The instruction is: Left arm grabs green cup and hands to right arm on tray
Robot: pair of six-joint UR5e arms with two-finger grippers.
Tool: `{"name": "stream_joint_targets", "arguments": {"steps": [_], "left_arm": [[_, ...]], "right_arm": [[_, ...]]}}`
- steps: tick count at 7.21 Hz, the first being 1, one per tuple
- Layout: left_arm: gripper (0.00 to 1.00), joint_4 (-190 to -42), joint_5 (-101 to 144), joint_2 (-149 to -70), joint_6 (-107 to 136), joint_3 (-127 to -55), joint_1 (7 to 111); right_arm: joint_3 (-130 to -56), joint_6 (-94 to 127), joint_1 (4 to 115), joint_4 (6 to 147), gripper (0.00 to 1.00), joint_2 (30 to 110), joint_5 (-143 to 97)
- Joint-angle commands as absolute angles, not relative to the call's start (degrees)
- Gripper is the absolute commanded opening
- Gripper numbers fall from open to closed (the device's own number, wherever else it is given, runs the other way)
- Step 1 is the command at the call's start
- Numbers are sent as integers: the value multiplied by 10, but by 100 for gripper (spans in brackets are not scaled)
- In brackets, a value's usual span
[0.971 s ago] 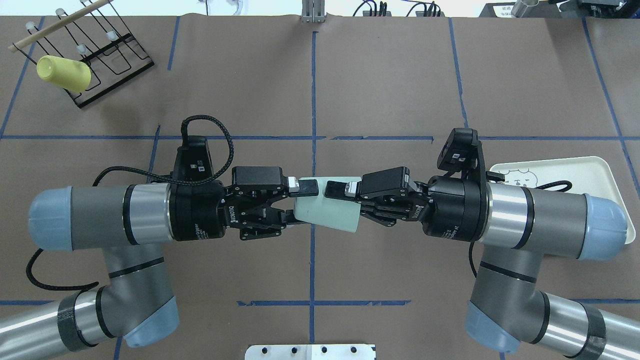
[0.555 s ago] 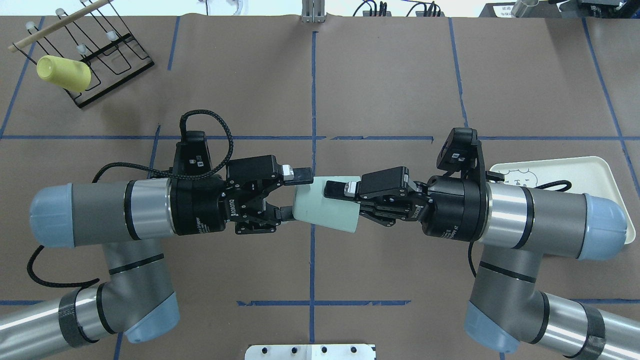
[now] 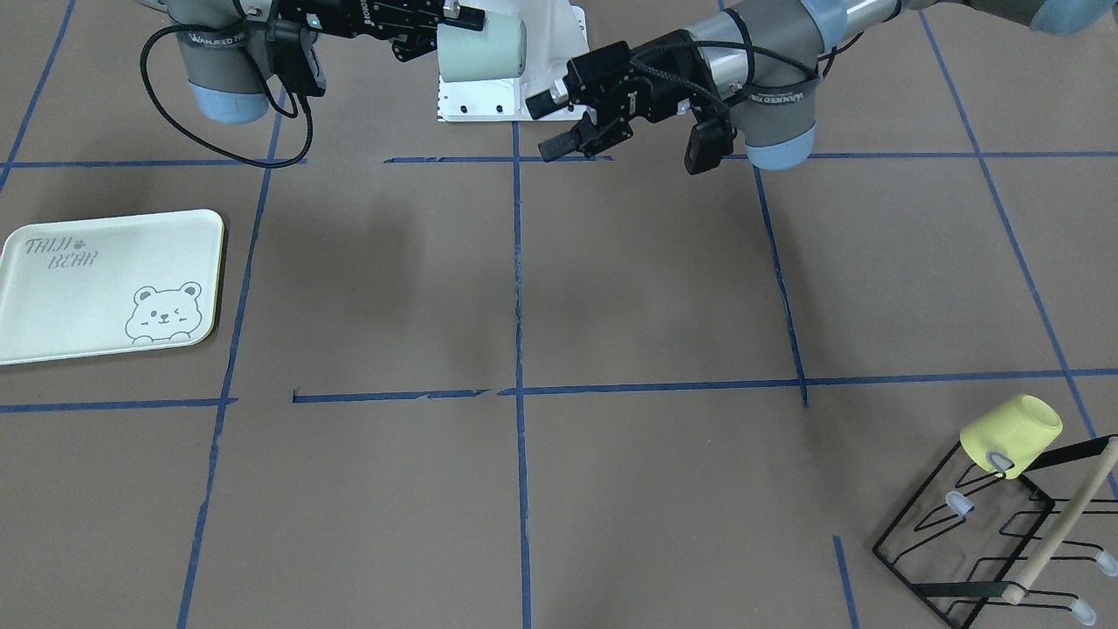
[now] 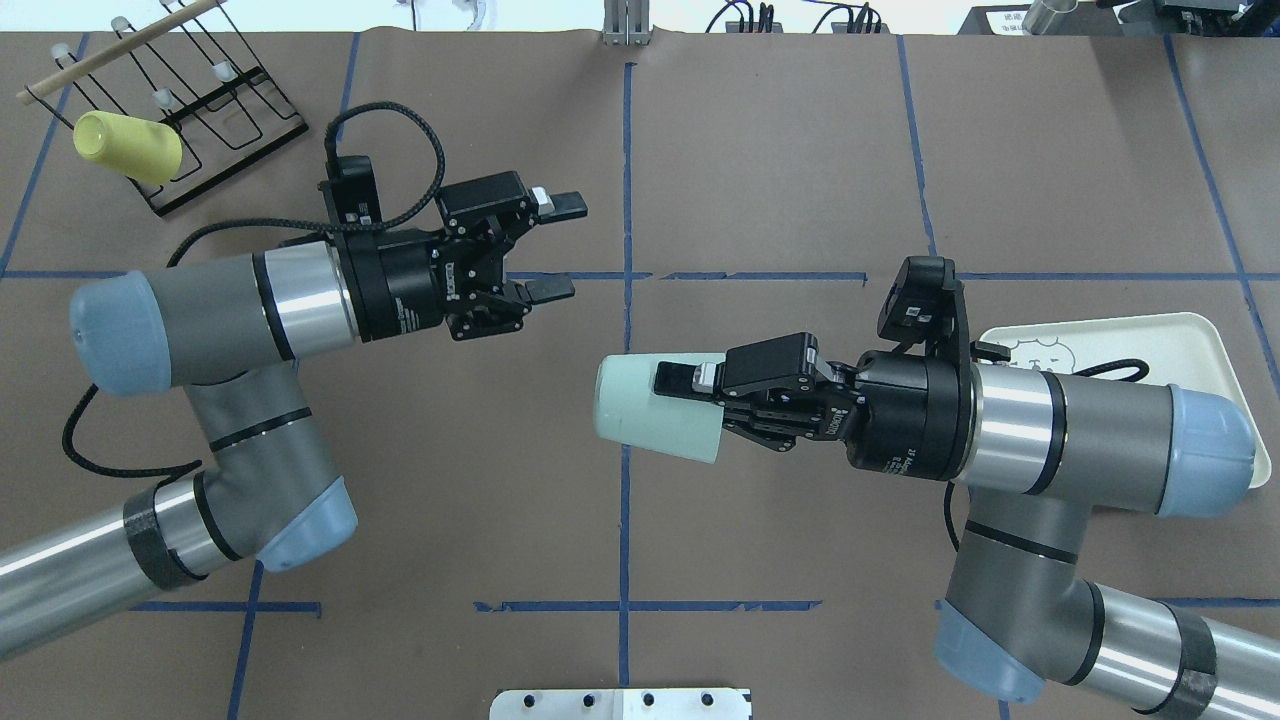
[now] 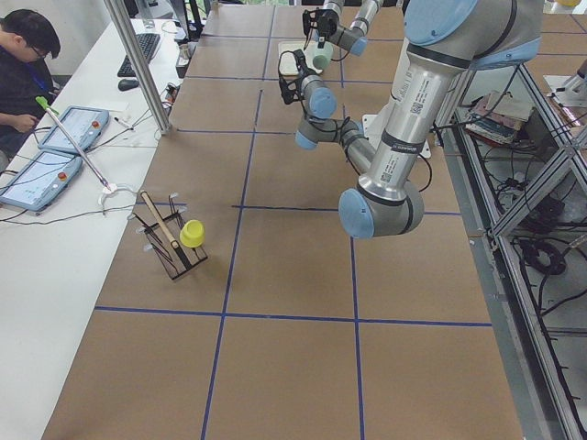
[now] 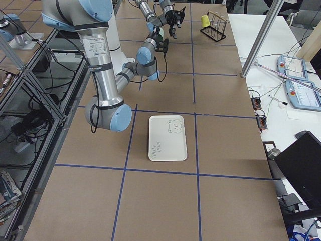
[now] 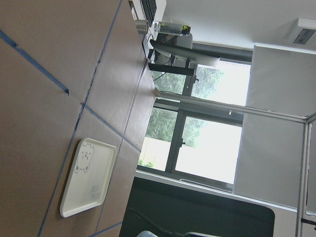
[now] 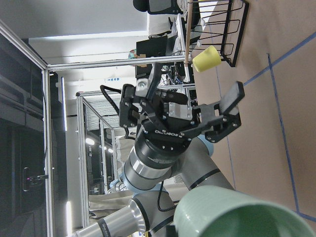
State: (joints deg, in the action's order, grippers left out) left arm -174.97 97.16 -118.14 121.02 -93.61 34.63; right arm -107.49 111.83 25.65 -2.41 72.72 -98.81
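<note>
The green cup (image 4: pixel 650 412) lies on its side in the air over the table's middle, held by my right gripper (image 4: pixel 672 408), which is shut on its rim end. It also shows in the front view (image 3: pixel 482 49) and at the bottom of the right wrist view (image 8: pixel 237 215). My left gripper (image 4: pixel 566 247) is open and empty, apart from the cup, to its upper left; the right wrist view shows it (image 8: pixel 228 114) with jaws spread. The tray (image 4: pixel 1150 340) lies flat at the table's right, partly under my right arm, and shows bare in the front view (image 3: pixel 79 297).
A yellow cup (image 4: pixel 128 147) hangs on a black wire rack (image 4: pixel 215 110) at the far left corner, with a wooden stick across the rack. A white base plate (image 4: pixel 620 703) sits at the near edge. Blue tape lines cross the brown table.
My left gripper has opened, let go of the green cup and drawn away toward the far side of the table. My right gripper stays shut on the cup, which now hangs from it alone.
</note>
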Motion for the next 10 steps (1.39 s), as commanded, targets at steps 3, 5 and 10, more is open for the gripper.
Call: {"name": "stream_joint_targets", "arguments": {"steps": [3,5,10], "left_arm": [[100,-1478,1060,-1183,1063,-925,447],[100,-1303,1153,-1179,919,-946,501],[100,-762,1166,-1095,327,-1155,571]], "right_arm": [[-1082,1085,359,216,0,727,-1113],[-1092,991,423,401,0,725,-1187],[-1246,593,490,1002,0,738,-1185]]}}
